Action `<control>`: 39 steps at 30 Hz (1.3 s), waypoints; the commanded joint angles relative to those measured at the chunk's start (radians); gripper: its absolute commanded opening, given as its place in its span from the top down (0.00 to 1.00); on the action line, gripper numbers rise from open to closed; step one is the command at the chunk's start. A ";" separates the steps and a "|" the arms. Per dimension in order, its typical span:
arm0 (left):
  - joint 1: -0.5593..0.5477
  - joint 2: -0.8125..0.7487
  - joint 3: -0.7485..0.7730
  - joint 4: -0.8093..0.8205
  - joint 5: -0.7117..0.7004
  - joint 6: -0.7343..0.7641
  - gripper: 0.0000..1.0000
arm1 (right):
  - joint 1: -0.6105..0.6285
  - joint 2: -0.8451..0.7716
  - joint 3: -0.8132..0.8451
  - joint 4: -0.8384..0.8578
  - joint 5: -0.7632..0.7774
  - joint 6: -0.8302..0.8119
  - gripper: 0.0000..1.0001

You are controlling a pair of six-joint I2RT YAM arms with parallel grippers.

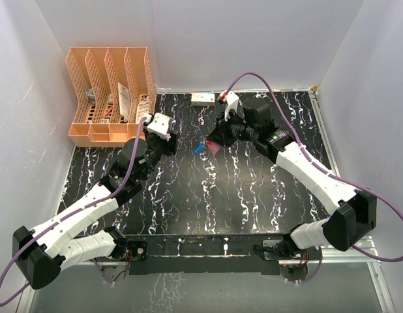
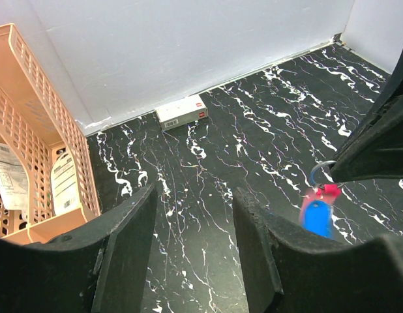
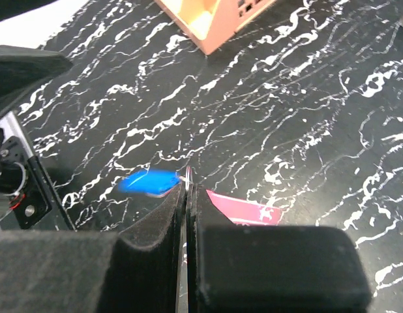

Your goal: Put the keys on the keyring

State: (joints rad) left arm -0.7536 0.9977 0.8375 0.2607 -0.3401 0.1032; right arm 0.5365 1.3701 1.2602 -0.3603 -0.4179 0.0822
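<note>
The right claw [image 3: 187,195] is seen closed almost completely, with the thin metal loop of the keyring [image 2: 325,189] pinched edge-on between its fingertips. The red-pink strap [image 3: 244,210] is spread out to one side of those tips and the blue key [image 3: 147,182] to the other, its head touching the ring right at the pinch. Whether the key is fully threaded onto the ring cannot be told from these views. From the left wrist, ring, strap and blue key are seen hanging in a bunch just under the right claw's tips, apparently lifted off the black marbled table [image 1: 253,195]. The silvery-white key cannot be made out in any view. The left claw [image 2: 195,192] is held partly open with nothing between its fingers, pointed toward the bunch but well apart from it. The step in hand is judged to be the presenting of the ring by the right claw, so that a key can be worked on by the other. For the next move, the left claw would need to be brought in beside the right fingertips and closed on the blue key's head. The key could then be slid round the ring's coil while the ring is gripped firmly.
</note>
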 commanded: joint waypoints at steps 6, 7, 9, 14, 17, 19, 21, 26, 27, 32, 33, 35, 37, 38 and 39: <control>0.008 -0.030 0.010 0.003 -0.005 -0.002 0.51 | 0.000 -0.007 -0.006 0.053 0.021 -0.011 1.00; 0.008 -0.032 0.010 0.002 -0.004 -0.003 0.51 | 0.000 -0.004 -0.010 0.054 0.022 -0.009 1.00; 0.008 -0.039 0.007 0.003 -0.004 -0.005 0.51 | 0.000 -0.002 -0.016 0.054 0.040 -0.006 1.00; 0.008 -0.048 0.006 0.001 -0.001 -0.008 0.51 | 0.000 0.012 -0.024 0.056 0.029 -0.004 1.00; 0.008 -0.044 0.005 0.001 -0.003 -0.003 0.51 | 0.000 0.017 -0.042 0.069 0.036 -0.006 1.00; 0.008 -0.046 0.007 -0.007 -0.002 -0.008 0.51 | 0.000 0.024 -0.049 0.075 0.037 -0.003 1.00; 0.008 -0.051 0.003 -0.005 -0.003 -0.009 0.51 | 0.000 0.032 -0.054 0.078 0.037 -0.002 1.00; 0.008 -0.055 0.005 -0.008 -0.006 -0.013 0.50 | 0.000 0.054 -0.061 0.083 0.053 -0.001 1.00; 0.008 -0.052 0.004 -0.004 -0.004 -0.012 0.50 | 0.000 0.057 -0.064 0.086 0.059 -0.002 1.00; 0.008 -0.042 0.003 -0.007 -0.007 -0.010 0.50 | 0.000 0.093 -0.084 0.112 0.075 0.006 1.00; 0.008 -0.043 0.003 -0.007 -0.006 -0.010 0.50 | 0.000 0.103 -0.084 0.114 0.073 0.008 1.00; 0.008 -0.045 0.001 -0.002 -0.008 -0.008 0.50 | 0.000 0.120 -0.087 0.123 0.069 0.011 1.00; 0.008 -0.045 0.002 -0.002 -0.011 -0.013 0.50 | 0.000 0.139 -0.087 0.135 0.059 0.018 1.00; 0.008 -0.043 0.003 0.000 -0.010 -0.014 0.50 | 0.001 0.151 -0.083 0.139 0.048 0.021 1.00; 0.008 -0.041 0.001 0.003 -0.008 -0.014 0.50 | 0.003 0.162 -0.082 0.147 0.034 0.024 1.00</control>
State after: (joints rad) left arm -0.7498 0.9726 0.8375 0.2550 -0.3401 0.0940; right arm 0.5385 1.5093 1.1751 -0.3023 -0.3599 0.0868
